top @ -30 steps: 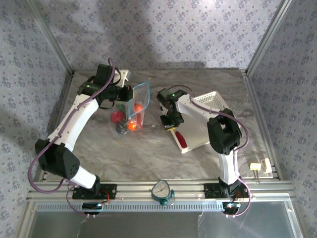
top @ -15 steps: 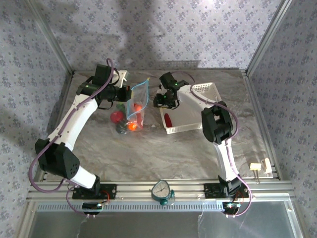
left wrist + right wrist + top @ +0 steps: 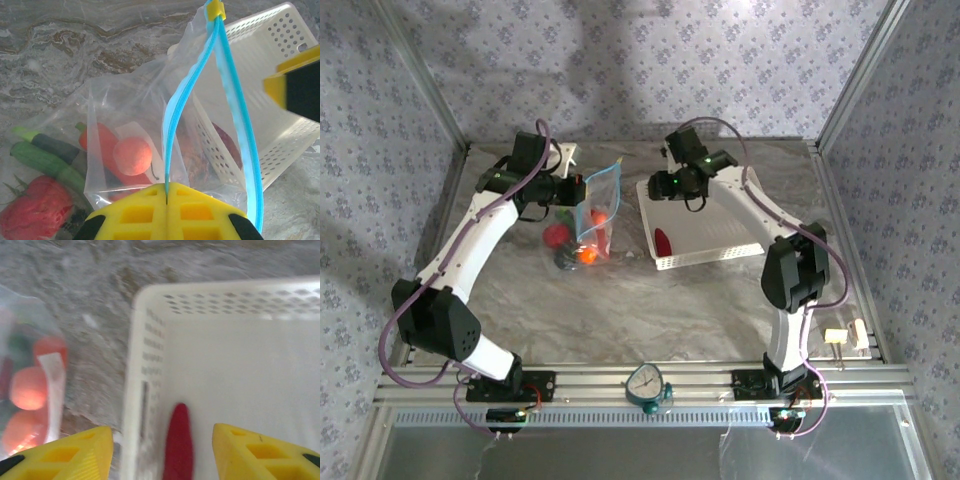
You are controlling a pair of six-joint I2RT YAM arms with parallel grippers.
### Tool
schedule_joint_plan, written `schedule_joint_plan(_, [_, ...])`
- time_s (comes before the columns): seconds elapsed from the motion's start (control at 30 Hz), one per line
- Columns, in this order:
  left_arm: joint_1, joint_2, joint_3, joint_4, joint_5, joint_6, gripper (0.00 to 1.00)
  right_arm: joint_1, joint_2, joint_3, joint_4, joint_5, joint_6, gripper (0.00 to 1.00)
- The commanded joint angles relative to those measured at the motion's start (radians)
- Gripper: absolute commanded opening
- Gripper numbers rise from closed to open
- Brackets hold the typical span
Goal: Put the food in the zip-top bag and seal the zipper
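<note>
Left tool [image 3: 166, 192]: closed on the zipper [image 3: 235, 100]; the blue strip is pinched between the yellow fingers [image 3: 200, 212], seen also from above [image 3: 582, 188].
Right tool [image 3: 162, 450]: open, the two yellow fingers are spread wide and nothing is held; it hangs over the far left part of the basket [image 3: 135, 365], seen also from above [image 3: 660, 185].
Zip-top bag [image 3: 125, 100]: held up by its rim on the left part of the surface [image 3: 620, 310], just beside the basket; the mouth is open, as the two blue strips are parted into a loop.
Zipper: it runs up from the left tool to a small yellow slider [image 3: 215, 8].
Food in the bag: an orange ball [image 3: 132, 156] and an orange-red long piece [image 3: 100, 145] are seen through the plastic.
Food at the lower left of the bag: a red piece [image 3: 30, 215] and green stalks [image 3: 42, 160]; whether they are inside cannot be told.
Food in the basket: one dark red piece [image 3: 178, 440] lies by the left wall.
</note>
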Motion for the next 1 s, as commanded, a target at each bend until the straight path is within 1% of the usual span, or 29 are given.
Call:
schedule_joint_plan(0.0, [0.008, -0.012, 0.001, 0.019, -0.001, 0.015, 0.04, -0.017, 0.027, -0.062, -0.209, 0.094, -0.055, 0.56])
schedule_joint_plan(0.17, [0.008, 0.007, 0.010, 0.018, 0.004, 0.011, 0.06, 0.007, 0.054, -0.129, -0.192, -0.001, -0.076, 0.55])
schedule_joint_plan(0.37, [0.007, 0.011, 0.021, 0.016, 0.004, 0.013, 0.07, 0.048, 0.116, -0.119, -0.181, -0.044, -0.083, 0.55])
schedule_joint_plan(0.8, [0.006, 0.015, 0.024, 0.016, 0.006, 0.017, 0.07, 0.061, 0.186, -0.109, -0.156, -0.075, -0.086, 0.55])
schedule_joint_plan(0.97, [0.007, 0.020, 0.029, 0.017, 0.009, 0.013, 0.07, 0.067, 0.216, -0.086, -0.164, -0.071, -0.091, 0.52])
